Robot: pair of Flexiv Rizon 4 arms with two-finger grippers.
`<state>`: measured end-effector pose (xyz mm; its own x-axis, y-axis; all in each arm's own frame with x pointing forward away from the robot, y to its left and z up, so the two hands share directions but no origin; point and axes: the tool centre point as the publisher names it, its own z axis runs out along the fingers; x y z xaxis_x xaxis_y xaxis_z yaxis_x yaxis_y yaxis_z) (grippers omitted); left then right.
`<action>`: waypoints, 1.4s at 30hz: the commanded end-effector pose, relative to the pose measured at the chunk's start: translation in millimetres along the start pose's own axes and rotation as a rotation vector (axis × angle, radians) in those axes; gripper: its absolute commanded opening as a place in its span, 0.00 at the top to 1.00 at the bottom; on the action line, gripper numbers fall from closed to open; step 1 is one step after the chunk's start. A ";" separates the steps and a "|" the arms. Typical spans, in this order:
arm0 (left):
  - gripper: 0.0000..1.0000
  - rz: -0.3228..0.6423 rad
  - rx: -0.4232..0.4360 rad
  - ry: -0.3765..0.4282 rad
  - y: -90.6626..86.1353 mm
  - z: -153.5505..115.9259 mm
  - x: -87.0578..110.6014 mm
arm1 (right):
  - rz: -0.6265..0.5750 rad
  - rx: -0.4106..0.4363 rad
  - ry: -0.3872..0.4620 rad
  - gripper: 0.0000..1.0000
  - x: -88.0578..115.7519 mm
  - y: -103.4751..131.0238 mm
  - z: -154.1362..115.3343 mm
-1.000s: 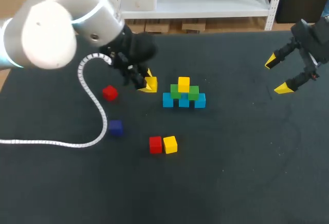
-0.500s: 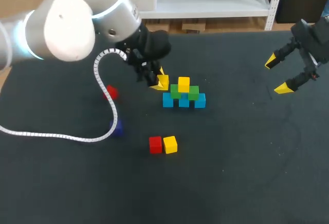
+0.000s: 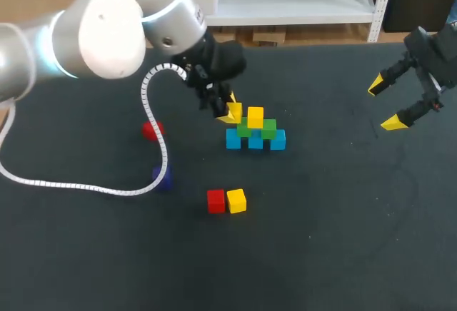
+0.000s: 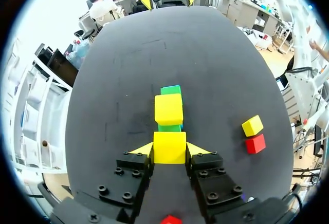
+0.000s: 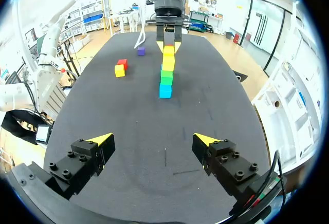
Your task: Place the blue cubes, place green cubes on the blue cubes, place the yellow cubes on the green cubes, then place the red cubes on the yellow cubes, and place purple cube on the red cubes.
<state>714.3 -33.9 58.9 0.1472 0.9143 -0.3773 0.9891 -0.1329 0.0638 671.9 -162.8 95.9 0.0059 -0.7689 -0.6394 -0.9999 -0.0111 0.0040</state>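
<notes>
now left end effector, clamping yellow cube, nearer stack.

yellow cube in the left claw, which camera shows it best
The left wrist view: the yellow cube sits large and unblocked, clamped between the left claw's fingers. In the head view the claw partly hides it; in the right wrist view it is tiny and far off.

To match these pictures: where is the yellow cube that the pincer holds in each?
Head view: held yellow cube just left of the cube stack.
Left wrist view: in the left pincer, stack ahead.
Right wrist view: beyond the stack, in that pincer.
Shared landmark: the stack.
</notes>
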 end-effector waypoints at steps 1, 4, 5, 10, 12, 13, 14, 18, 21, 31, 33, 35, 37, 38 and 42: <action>1.00 -0.001 0.011 0.004 4.9 1.9 -1.6 | -0.001 -0.001 -0.002 0.00 0.3 -0.9 0.5; 1.00 -0.005 0.012 0.004 5.5 3.6 -1.7 | -0.001 -0.001 -0.002 0.00 0.3 -0.9 0.5; 1.00 -0.006 0.012 0.005 5.6 3.9 -1.8 | -0.001 -0.001 -0.002 0.00 0.3 -0.9 0.5; 1.00 -0.009 0.014 0.004 5.5 5.9 -2.3 | -0.001 -0.001 -0.002 0.00 0.3 -0.9 0.5; 1.00 -0.011 0.016 0.005 5.3 6.3 -2.4 | -0.001 -0.001 -0.002 0.00 0.3 -0.9 0.5; 1.00 -0.013 0.017 0.004 5.2 6.6 -2.3 | -0.001 -0.001 -0.002 0.00 0.3 -0.9 0.5; 1.00 -0.014 0.018 0.004 5.1 6.7 -2.2 | -0.001 -0.001 -0.002 0.00 0.3 -0.9 0.5; 1.00 -0.018 0.019 0.002 5.1 7.3 -2.1 | -0.001 -0.001 -0.002 0.00 0.3 -0.9 0.5; 1.00 -0.020 0.022 0.002 5.0 9.2 -2.0 | -0.001 -0.001 -0.002 0.00 0.3 -0.9 0.5; 1.00 -0.023 0.027 0.001 5.4 10.6 -3.5 | -0.001 -0.001 -0.002 0.00 0.3 -0.9 0.5; 1.00 -0.023 0.027 0.001 6.0 10.7 -3.9 | -0.001 -0.001 -0.002 0.00 0.3 -0.9 0.5; 1.00 -0.023 0.026 0.000 6.6 10.9 -4.0 | -0.001 -0.001 -0.002 0.00 0.3 -0.9 0.5; 1.00 -0.023 0.026 0.000 6.9 11.0 -4.1 | -0.001 -0.001 -0.002 0.00 0.3 -0.9 0.5; 1.00 -0.022 0.026 0.000 7.0 11.0 -4.2 | -0.001 -0.001 -0.002 0.00 0.3 -0.9 0.5; 1.00 -0.024 0.027 0.000 7.7 11.3 -4.2 | -0.001 -0.001 -0.002 0.00 0.3 -0.9 0.5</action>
<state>718.0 -41.9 50.4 0.1224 0.9165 -0.3809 0.9924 -0.1175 0.0362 671.9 -162.8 95.9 0.0059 -0.7689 -0.6394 -0.9999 -0.0111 0.0040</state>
